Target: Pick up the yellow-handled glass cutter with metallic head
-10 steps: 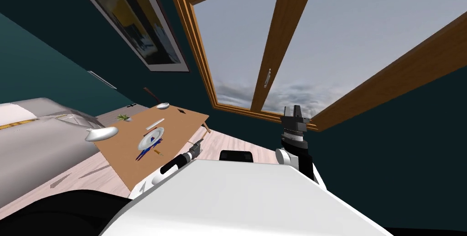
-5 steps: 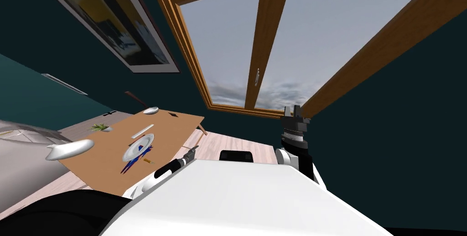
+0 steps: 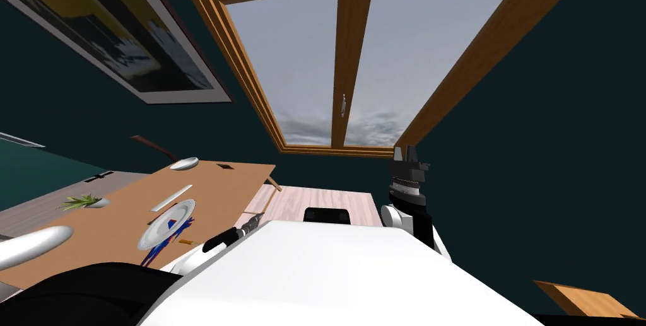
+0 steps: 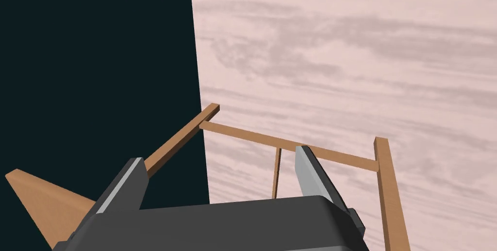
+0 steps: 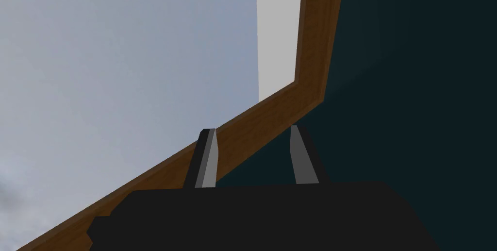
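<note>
- Head view: the glass cutter (image 3: 185, 241) is a tiny yellow-orange sliver lying flat on the wooden tabletop (image 3: 214, 183). It sits close to the near edge, just beside the grey plate (image 3: 165, 226) and the blue items (image 3: 158, 251). It is too small to tell its long axis or which end is the head.
- The left pincer (image 3: 255, 217) hangs past the tabletop's side edge, over the floor and well apart from the cutter. The right pincer (image 3: 405, 151) is raised.
- Left wrist view: the left pincer (image 4: 218, 158) is released, blades wide and nothing between them. Beyond it are the pale floor (image 4: 349, 58) and a wooden leg frame (image 4: 242, 134).
- Right wrist view: the right pincer (image 5: 251, 134) has its blades parted and is empty.
</note>
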Tool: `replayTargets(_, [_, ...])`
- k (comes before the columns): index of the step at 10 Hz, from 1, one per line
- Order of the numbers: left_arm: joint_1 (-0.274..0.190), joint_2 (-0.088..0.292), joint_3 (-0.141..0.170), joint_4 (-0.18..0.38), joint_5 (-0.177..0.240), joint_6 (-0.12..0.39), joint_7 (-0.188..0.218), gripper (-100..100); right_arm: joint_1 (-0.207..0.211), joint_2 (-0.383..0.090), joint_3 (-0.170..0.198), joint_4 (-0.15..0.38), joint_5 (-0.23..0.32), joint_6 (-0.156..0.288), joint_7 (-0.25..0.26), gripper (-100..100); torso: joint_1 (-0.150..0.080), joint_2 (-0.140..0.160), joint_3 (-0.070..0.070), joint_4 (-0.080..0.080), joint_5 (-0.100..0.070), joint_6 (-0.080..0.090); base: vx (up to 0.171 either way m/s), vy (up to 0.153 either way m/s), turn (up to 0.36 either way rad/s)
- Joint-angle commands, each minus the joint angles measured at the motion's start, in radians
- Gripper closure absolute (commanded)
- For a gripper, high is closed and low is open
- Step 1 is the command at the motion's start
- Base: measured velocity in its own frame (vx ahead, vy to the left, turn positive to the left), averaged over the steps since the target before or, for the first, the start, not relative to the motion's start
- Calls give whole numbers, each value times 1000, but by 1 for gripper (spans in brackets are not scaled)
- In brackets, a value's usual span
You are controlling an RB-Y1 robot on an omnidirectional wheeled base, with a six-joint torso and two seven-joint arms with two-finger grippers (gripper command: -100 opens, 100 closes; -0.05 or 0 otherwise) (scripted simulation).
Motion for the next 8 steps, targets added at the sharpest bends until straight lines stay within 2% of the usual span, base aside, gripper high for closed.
replayTargets(1, [-10, 29, -32, 50, 27, 20, 20, -100, 0, 0, 0, 0, 0, 0, 0, 0, 0, 0, 0, 0, 0, 0, -55, 51, -173])
replayTargets(2, [-17, 50, -59, 85, 45, 31, 34, -100, 0, 0, 0, 0, 0, 0, 0, 0, 1, 0, 0, 0, 0, 1, -64, 90, -295])
replayTargets(3, [-17, 50, -59, 92, 45, 31, 34, -100, 0, 0, 0, 0, 0, 0, 0, 0, 3, 1, 0, 0, 1, 1, -42, 72, -127])
replayTargets(5, [-32, 83, -112, 165, 77, 50, 60, -100, 0, 0, 0, 0, 0, 0, 0, 0, 3, -1, -1, 0, 1, 0, -39, 100, -226])
replayTargets(7, [-48, 106, -161, 238, 103, 63, 83, -100, 0, 0, 0, 0, 0, 0, 0, 0, 8, -1, -1, 0, 2, 1, -68, 177, -237])
replayTargets(8, [-48, 106, -161, 249, 103, 63, 83, -100, 0, 0, 0, 0, 0, 0, 0, 0, 10, 1, 1, 0, 2, 0, -85, 122, -54])
